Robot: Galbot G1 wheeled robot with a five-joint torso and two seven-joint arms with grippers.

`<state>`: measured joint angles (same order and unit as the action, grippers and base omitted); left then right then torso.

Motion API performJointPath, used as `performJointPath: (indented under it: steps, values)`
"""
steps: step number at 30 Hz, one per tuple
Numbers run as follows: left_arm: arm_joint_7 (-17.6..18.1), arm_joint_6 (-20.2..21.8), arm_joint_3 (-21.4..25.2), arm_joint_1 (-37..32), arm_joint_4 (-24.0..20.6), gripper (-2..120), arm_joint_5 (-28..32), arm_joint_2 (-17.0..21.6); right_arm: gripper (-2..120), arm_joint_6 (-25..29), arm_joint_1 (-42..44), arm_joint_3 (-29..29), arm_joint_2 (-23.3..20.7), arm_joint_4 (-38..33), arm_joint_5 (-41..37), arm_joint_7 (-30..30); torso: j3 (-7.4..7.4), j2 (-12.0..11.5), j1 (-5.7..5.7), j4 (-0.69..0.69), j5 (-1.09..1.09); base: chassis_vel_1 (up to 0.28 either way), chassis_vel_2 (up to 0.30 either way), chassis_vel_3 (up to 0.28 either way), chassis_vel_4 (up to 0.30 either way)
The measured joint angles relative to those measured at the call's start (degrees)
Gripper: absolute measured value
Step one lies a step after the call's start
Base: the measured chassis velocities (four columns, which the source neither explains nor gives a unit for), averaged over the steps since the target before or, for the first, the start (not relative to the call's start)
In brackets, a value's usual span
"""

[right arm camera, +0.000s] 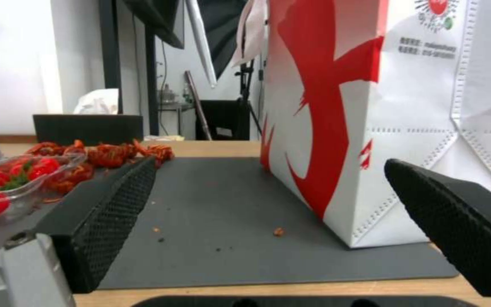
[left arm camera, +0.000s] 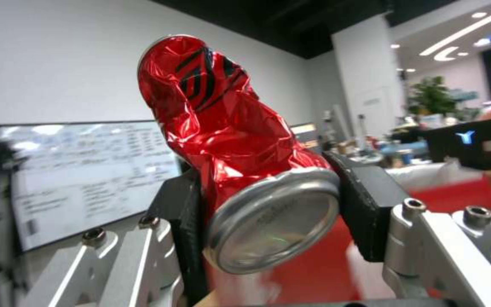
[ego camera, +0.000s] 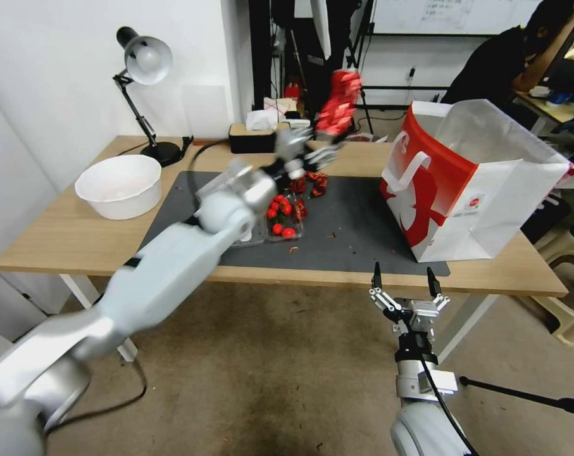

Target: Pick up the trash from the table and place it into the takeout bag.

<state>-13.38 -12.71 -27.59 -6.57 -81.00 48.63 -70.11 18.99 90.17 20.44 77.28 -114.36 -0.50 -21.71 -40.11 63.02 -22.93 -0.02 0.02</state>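
My left gripper is raised above the far side of the table and is shut on a crushed red can. In the left wrist view the can stands tilted between the black pads, its silver end toward the camera. The takeout bag, white with a red front, stands open on the right end of the dark grey mat, to the right of the can. My right gripper hangs open just before the table's front edge, facing the bag.
A clear tray of small red fruit and red shell scraps lie mid-mat. A white bowl sits at the left, with a desk lamp and a tissue box at the back. Crumbs dot the mat.
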Motion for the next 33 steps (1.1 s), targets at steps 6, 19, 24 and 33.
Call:
performJointPath:
  steps: [6,19,24,33]
  values:
    - [1.0,0.4,-8.3,8.8,5.7,49,3.8,-5.9,100,-0.1,-0.1,0.5,0.0,0.0,0.1,-0.2,0.0,0.0,0.0,0.02,0.0,0.0,0.0,0.0,0.0]
    - [0.7,-0.6,-16.4,14.3,15.9,49,5.2,-16.7,100,-0.1,-0.8,0.8,0.3,0.2,-0.1,-0.5,0.01,0.0,0.01,0.01,-0.01,0.0,0.0,0.0,0.0]
    - [1.1,-1.0,-16.6,14.4,17.5,49,4.3,-17.8,100,0.1,-0.7,0.8,0.3,0.2,-0.3,-0.5,0.01,0.0,0.01,0.01,-0.01,0.0,0.0,0.0,0.0]
    - [3.1,-0.4,-15.9,14.7,17.9,77,3.2,-18.1,100,0.3,-0.6,0.9,0.2,-0.1,-0.4,-0.6,0.01,0.0,0.01,0.03,-0.02,0.0,0.0,0.0,0.0]
